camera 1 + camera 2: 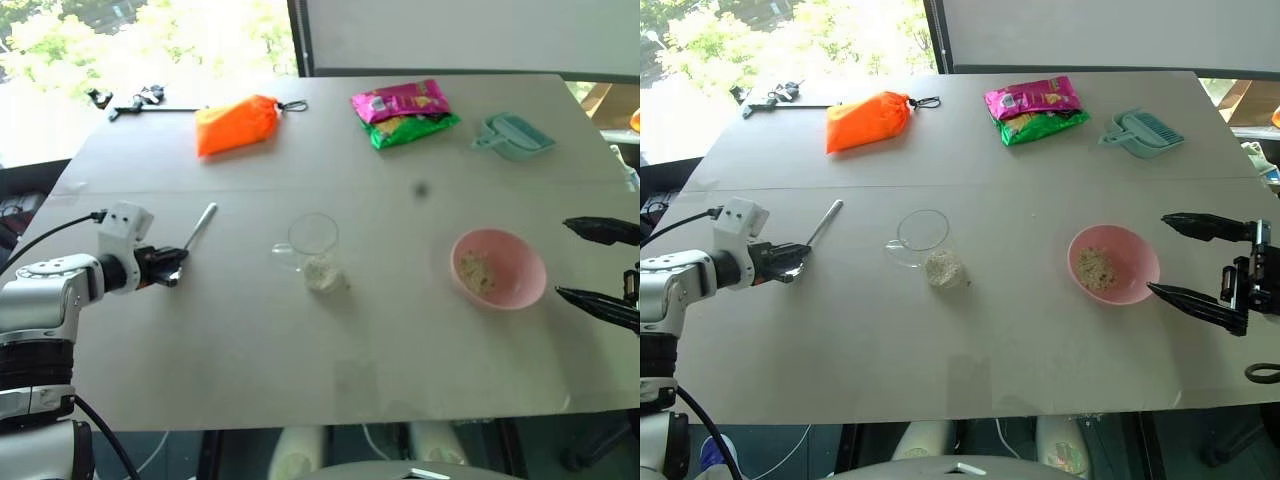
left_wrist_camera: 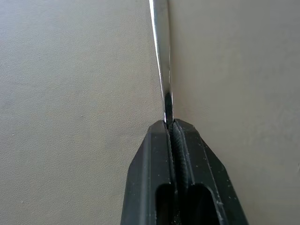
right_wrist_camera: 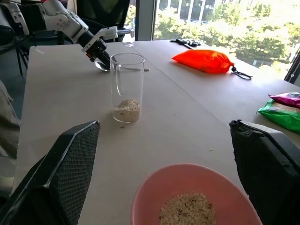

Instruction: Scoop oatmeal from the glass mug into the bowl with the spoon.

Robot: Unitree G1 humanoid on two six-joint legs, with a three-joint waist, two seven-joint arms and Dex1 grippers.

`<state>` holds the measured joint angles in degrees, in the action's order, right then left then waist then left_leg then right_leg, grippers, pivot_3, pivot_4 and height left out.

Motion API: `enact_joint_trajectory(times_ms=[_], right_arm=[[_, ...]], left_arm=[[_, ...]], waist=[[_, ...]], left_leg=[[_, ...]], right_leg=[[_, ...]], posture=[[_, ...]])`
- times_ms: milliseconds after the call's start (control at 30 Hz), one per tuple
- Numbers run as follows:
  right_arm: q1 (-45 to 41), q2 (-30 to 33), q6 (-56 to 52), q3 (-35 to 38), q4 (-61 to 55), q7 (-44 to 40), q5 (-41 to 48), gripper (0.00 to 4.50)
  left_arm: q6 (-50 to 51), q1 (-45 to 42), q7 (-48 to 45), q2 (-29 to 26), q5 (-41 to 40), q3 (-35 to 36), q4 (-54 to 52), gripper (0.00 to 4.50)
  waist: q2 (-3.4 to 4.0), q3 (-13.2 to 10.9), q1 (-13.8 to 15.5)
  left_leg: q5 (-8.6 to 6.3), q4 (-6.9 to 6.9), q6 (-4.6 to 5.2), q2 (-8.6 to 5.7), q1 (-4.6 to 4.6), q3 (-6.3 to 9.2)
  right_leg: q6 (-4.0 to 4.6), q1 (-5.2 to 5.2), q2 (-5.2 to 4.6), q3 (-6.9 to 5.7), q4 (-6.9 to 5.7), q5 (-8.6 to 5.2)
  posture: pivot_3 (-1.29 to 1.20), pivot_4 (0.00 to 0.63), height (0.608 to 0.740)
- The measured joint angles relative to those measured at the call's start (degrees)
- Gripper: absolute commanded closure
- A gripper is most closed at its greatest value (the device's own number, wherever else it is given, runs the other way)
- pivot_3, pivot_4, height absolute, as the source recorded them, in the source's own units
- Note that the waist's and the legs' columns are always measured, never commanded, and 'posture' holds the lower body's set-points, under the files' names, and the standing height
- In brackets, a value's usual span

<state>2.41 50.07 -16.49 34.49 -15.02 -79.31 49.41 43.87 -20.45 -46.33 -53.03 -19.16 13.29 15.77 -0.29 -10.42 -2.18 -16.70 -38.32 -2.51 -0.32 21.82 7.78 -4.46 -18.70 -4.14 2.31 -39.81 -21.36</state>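
Observation:
My left gripper (image 1: 172, 268) is shut on one end of the silver spoon (image 1: 198, 232). The rest of the spoon (image 2: 161, 56) points away from it, low over the table, left of the glass mug (image 1: 313, 250). The mug stands upright mid-table with a little oatmeal (image 1: 322, 272) at its bottom. The pink bowl (image 1: 520, 285) sits to the right and also holds some oatmeal (image 1: 477, 272). My right gripper (image 1: 1158, 254) hangs open just right of the bowl, with nothing between its fingers. In the right wrist view the bowl (image 3: 154, 187) lies close in front and the mug (image 3: 126, 86) beyond it.
At the back of the table lie an orange pouch (image 1: 235, 124), a pink and green snack packet (image 1: 405, 112) and a teal scoop (image 1: 515, 135). A black strap with clips (image 1: 130, 100) lies at the far left corner. The table's front edge (image 1: 330, 425) runs close to me.

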Motion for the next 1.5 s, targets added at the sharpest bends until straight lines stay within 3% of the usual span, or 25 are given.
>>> enact_joint_trajectory(times_ms=[100,267,467,567,767,967,1200,1267,1500], right_arm=[[0.02,-0.45,0.23,-0.01,-0.07,0.3,-0.02,0.0],[0.24,-1.51,0.18,-0.28,-1.24,2.23,0.03,0.0],[-0.16,-3.91,-1.94,-0.41,-4.6,9.17,0.92,0.0],[0.26,-6.3,-3.28,-0.4,-8.64,17.82,0.27,0.0],[-0.07,-6.94,-8.94,-2.5,-15.73,32.58,-0.68,0.0],[-10.97,-6.74,-19.97,-8.5,-17.71,47.12,8.0,0.0],[-29.52,-19.58,-28.46,-20.37,-15.77,71.8,17.91,0.0],[-31.5,-22.25,-29.48,-21.44,-14.98,76.15,21.39,0.0],[-34.41,-23.63,-29.78,-21.63,-12.86,82.82,27.85,0.0]], left_arm=[[-0.76,-0.04,0.44,0.37,-0.02,0.0,0.0,4.48],[-6.68,-3.34,3.64,6.65,-3.43,5.56,-2.56,4.48],[-13.27,-6.12,5.25,10.34,-6.19,7.78,-18.88,4.48],[-13.64,-5.18,4.58,13.68,-10.42,4.08,-31.53,4.48],[-9.39,-10.87,4.38,13.92,-15.34,-0.59,-40.14,4.48],[-13.71,-19.12,-0.36,11.21,-11.4,-7.73,-38.57,4.48],[-32.74,-22.49,-6.61,14.65,1.09,-18.04,-26.73,4.48],[-36.48,-23.15,-7.41,16.37,2.6,-18.78,-23.95,4.48],[-42.31,-26.53,-9.38,19.32,4.27,-19.63,-19.38,4.48]], waist=[[0.0,0.0,0.01],[-0.19,-0.09,0.16],[-0.21,-0.09,-0.05],[-0.21,-0.09,-0.01],[-0.2,-0.1,-0.1],[-0.19,-0.1,-0.35],[-0.15,-0.13,-0.2],[-0.15,-0.14,-0.15],[-0.13,-0.14,-0.56]], left_leg=[[0.0,0.0,0.0,0.0,0.0,0.01],[0.01,-0.14,-0.02,0.01,0.22,0.18],[0.01,-0.11,-0.02,-0.02,0.29,0.1],[0.01,-0.11,-0.02,-0.01,0.31,0.11],[0.01,-0.14,-0.02,0.0,0.2,0.07],[0.01,-0.09,-0.01,0.0,0.15,-0.03],[0.02,-0.08,-0.02,0.0,0.59,0.05],[0.02,-0.23,-0.03,-0.06,1.15,0.16],[0.03,-0.21,-0.02,-0.1,1.42,0.53]], right_leg=[[0.0,0.0,0.0,0.0,0.0,0.0],[0.0,-0.05,0.01,-0.21,0.03,0.0],[0.0,-0.06,-0.03,-0.18,0.16,0.0],[0.0,-0.07,-0.02,-0.18,0.14,0.0],[0.0,-0.05,0.03,-0.13,0.01,0.0],[0.0,-0.04,0.06,-0.02,0.06,0.0],[0.0,-0.46,0.07,-0.09,0.06,0.0],[0.0,-0.8,0.05,-0.21,-0.05,0.01],[0.01,-0.85,0.06,-0.68,-0.07,0.0]], posture=[[0.0,0.15,0.74],[0.0,0.15,0.74],[0.0,0.15,0.74],[0.0,0.15,0.74],[0.0,0.15,0.74],[0.0,0.15,0.74],[0.0,0.15,0.74],[0.0,0.15,0.74],[0.0,0.15,0.74]])
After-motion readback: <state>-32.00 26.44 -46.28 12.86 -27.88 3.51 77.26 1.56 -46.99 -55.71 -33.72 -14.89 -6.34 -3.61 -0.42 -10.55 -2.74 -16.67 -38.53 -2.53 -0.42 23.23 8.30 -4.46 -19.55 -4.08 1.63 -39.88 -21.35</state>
